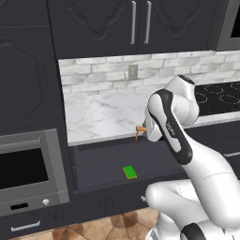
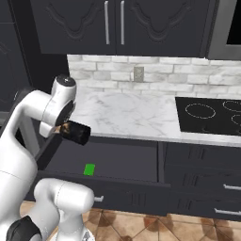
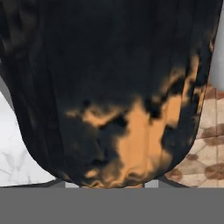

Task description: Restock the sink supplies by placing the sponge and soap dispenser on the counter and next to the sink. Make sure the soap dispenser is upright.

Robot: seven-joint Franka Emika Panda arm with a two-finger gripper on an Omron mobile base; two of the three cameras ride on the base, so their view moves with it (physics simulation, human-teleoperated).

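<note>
Right base view: the soap dispenser [image 2: 75,132] lies on its side in my gripper [image 2: 60,129], clamped, hanging over the open drawer [image 2: 117,162] just off the counter [image 2: 127,115]'s front edge; it needs turning upright.

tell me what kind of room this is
A kitchen, rendered: a marble counter over dark cabinets, a black cooktop set into it, a brick backsplash with an outlet, and an open drawer holding a green sponge.

Even, soft rendered light with faint shadows and no glare; the hand view's close surface looks smeared.
</note>
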